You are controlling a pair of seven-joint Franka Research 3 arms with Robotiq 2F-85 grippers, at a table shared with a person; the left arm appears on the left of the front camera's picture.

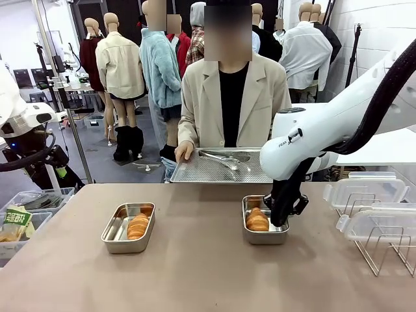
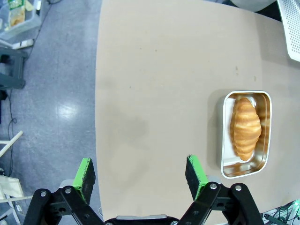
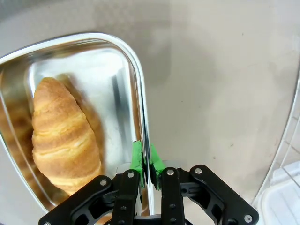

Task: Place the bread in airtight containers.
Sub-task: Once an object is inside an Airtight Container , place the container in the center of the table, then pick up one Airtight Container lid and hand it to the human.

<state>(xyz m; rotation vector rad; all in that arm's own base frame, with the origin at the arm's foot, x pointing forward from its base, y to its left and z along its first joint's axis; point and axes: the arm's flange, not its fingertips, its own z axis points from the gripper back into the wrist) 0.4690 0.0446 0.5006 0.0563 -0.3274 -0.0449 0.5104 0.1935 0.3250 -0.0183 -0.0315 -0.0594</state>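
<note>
Bread (image 3: 61,131) is in the steel pan (image 3: 137,79), your right fingers (image 3: 137,155) pinching its rim, left fingers (image 2: 85,172) spread above the desk (image 2: 154,70) edge; fitting a clear lid (image 1: 367,188) looks next.

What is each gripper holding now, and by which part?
The right gripper pinches the steel pan nearest it by its side rim. The left gripper is open, holding nothing.

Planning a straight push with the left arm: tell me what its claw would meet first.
The open left claw would likely meet bare table first, near its edge; the pan with bread sits aside.
</note>
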